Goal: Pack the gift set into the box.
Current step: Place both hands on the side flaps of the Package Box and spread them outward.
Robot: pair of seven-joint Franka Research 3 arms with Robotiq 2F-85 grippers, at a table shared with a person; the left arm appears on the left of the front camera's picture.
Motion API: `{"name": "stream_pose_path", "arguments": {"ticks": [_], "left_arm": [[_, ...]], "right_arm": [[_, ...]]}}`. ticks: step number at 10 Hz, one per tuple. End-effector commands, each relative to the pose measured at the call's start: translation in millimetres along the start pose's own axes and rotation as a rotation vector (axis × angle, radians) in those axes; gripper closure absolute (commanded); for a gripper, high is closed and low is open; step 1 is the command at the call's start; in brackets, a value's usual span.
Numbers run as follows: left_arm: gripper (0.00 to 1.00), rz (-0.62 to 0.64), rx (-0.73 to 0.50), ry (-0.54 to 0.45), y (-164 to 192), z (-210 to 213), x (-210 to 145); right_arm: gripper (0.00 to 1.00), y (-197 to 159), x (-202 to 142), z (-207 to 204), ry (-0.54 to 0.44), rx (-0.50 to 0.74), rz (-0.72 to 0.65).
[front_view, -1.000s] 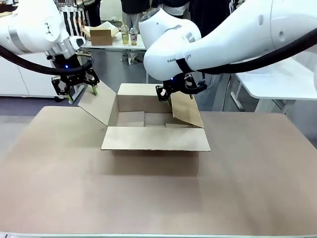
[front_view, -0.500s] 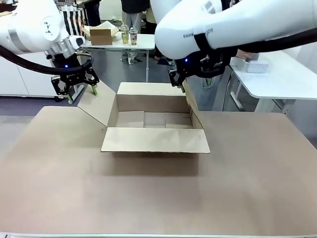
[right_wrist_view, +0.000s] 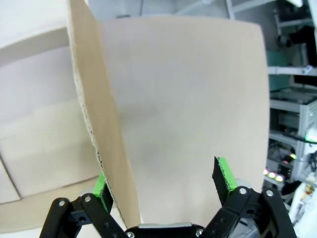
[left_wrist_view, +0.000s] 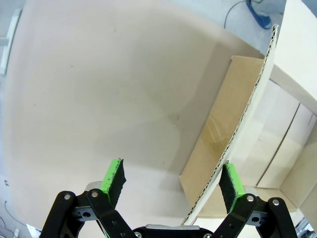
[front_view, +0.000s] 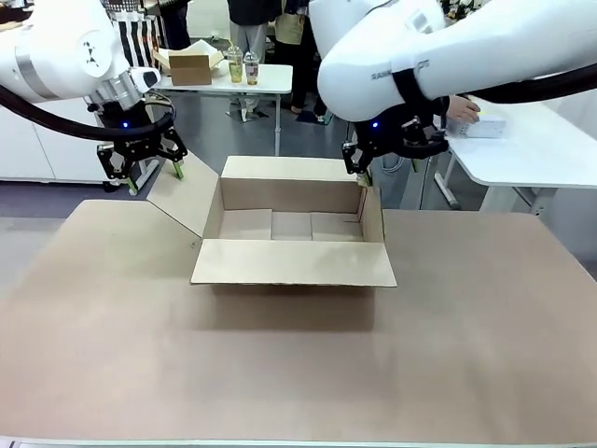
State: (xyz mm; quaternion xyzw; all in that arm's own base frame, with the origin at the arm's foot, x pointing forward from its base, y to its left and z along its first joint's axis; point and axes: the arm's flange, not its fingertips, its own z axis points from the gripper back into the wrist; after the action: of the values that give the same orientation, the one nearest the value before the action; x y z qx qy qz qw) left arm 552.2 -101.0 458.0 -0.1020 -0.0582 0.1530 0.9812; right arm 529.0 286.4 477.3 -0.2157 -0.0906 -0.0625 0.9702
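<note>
On tabletop stood large brown corrugated cardboard carton, nothing visible inside, left flap splayed outward, right flap near upright. My left claw and right claw were spread apart astride those flaps, unclamped. Risk: flap could spring inward, blocking opening; a hard push could shove carton.

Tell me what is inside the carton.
In the carton, the visible floor is bare cardboard, just its folded bottom flaps. The near strip of floor is hidden behind the front flap.
</note>
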Motion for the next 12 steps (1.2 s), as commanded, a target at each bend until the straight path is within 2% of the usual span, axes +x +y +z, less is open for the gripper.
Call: {"name": "stream_pose_path", "arguments": {"ticks": [1,6,10,12], "left_arm": [[0.0,0.014,0.014,0.0,-2,2,0],[0.0,0.014,0.014,0.0,-2,2,0],[0.0,0.014,0.014,0.0,-2,2,0],[0.0,0.014,0.014,0.0,-2,2,0]], "right_arm": [[0.0,-33,-25,1,-0.024,0.059,-0.088],[0.0,-69,-38,-26,0.022,0.087,-0.173],[0.0,-78,-42,-53,0.052,0.106,-0.207],[0.0,-76,-33,-49,0.062,0.083,-0.169]]}}
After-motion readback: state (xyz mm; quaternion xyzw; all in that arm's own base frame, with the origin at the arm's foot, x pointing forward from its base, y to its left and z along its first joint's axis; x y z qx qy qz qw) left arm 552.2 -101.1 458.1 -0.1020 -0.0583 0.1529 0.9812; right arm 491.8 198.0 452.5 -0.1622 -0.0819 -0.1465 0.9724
